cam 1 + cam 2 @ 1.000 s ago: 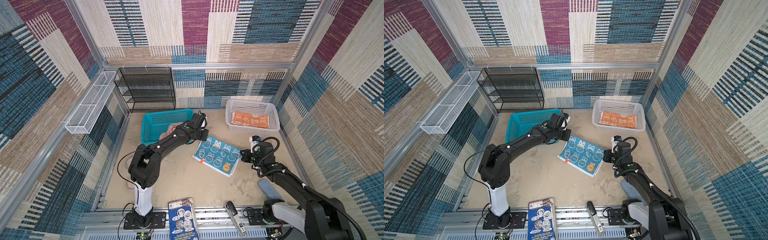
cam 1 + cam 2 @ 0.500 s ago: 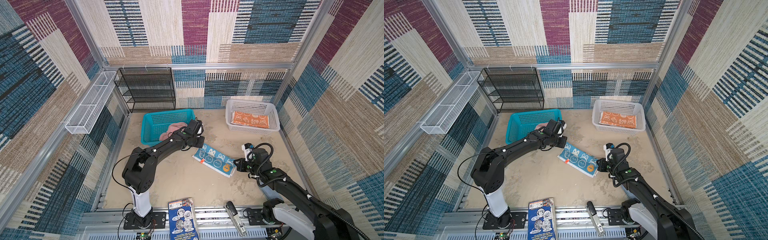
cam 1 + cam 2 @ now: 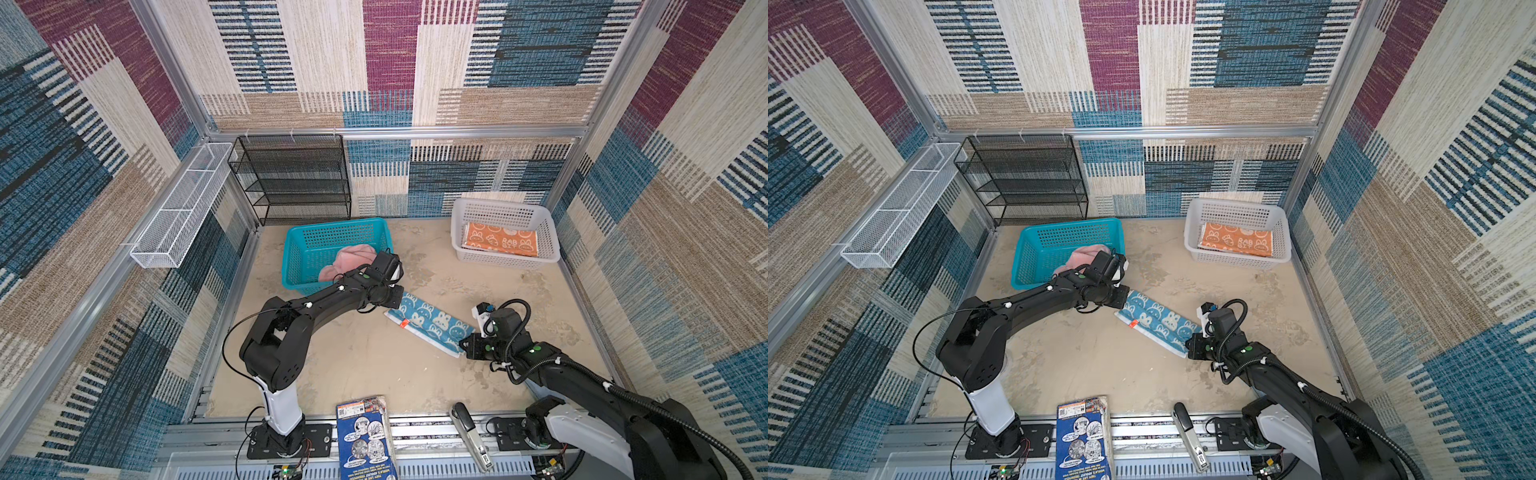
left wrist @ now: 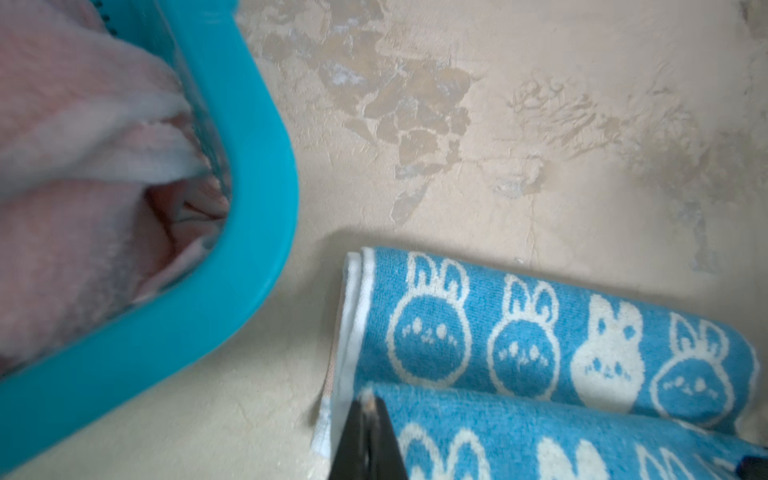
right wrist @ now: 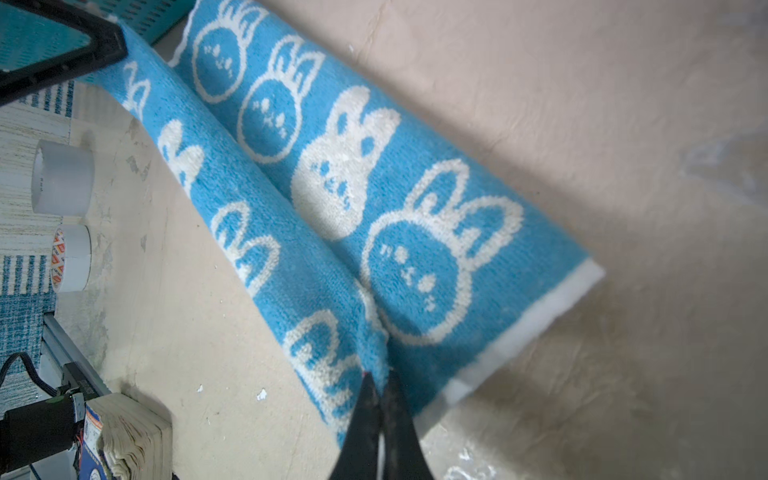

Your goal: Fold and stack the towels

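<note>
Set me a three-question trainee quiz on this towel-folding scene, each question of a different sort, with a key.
1. True or false: the orange towel lies in the white basket.
2. Fill in: the pink towel lies in the ____.
3. The left tool and right tool are: A) both shut on the blue towel; B) both open above it; C) one shut, one open.
Key: 1 true; 2 teal basket; 3 A.
</note>
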Robot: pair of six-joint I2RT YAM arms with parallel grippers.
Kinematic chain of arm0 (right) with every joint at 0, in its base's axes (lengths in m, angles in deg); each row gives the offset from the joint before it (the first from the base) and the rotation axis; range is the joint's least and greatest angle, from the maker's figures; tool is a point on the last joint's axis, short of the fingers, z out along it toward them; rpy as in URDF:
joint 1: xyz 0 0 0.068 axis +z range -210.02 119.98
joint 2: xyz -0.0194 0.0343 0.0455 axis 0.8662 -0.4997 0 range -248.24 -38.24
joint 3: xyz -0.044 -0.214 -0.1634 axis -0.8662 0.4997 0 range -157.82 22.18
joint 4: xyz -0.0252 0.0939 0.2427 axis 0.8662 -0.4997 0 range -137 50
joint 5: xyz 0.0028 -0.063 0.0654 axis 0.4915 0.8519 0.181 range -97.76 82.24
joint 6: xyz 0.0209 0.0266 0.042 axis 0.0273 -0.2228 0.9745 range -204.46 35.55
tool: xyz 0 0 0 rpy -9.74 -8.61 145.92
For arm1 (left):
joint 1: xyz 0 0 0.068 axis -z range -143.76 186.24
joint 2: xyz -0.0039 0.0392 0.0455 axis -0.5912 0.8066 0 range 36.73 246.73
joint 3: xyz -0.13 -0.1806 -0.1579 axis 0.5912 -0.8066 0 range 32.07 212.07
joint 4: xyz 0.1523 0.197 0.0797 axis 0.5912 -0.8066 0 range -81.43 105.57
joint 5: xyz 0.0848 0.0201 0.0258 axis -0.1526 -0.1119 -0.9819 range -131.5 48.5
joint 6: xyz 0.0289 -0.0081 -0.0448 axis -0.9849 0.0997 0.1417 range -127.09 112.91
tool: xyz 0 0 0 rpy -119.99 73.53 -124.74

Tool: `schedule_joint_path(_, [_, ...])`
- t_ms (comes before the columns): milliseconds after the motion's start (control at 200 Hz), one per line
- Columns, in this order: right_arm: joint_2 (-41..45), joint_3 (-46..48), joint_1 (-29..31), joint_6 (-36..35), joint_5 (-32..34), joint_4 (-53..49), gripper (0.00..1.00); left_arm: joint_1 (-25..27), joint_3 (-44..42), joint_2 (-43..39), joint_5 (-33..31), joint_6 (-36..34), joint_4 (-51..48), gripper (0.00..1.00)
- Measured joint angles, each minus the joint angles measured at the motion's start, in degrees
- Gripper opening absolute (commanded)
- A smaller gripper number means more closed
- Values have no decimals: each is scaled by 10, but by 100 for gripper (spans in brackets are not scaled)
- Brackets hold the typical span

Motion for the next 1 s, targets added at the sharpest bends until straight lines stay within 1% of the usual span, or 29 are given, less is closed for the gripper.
schedule_joint_path(100, [-6, 4, 5, 3, 0, 2, 26, -1, -9, 0, -5, 2, 5, 18])
schedule_joint_path(135, [-6, 5, 6, 4, -1, 2, 30, -1, -11, 0, -8, 2, 8, 22])
schedule_joint_path(250, [5, 5, 6, 5, -4, 2, 40, -1, -22, -1, -16, 4, 14, 35])
schedule_joint_path(320, [10, 5, 6, 6, -4, 1, 46, -1, -30, -9, -19, 6, 13, 40])
schedule_joint_path(381, [11, 5, 6, 10, -4, 1, 53, -1, -36, -19, -19, 8, 16, 43])
schedule_joint_path(451, [9, 4, 6, 18, -4, 1, 67, -1, -43, -32, -22, 10, 18, 45])
schedule_joint_path(516, [6, 1, 6, 25, 0, 2, 73, -1, -49, -47, -30, 10, 18, 45])
schedule_joint_path(591, [10, 0, 6, 37, 5, 3, 83, -1, -54, -64, -30, 11, 18, 46])
schedule_joint_path(676, [22, 0, 6, 51, 13, 4, 87, -1, -57, -80, -29, 13, 20, 46])
schedule_joint_path(806, [32, -1, 6, 72, 22, 9, 87, 3, -61, -92, -13, 19, 35, 46])
schedule_joint_path(1002, [14, 2, 6, 95, 28, 17, 81, 17, -64, -63, 27, 35, 65, 44])
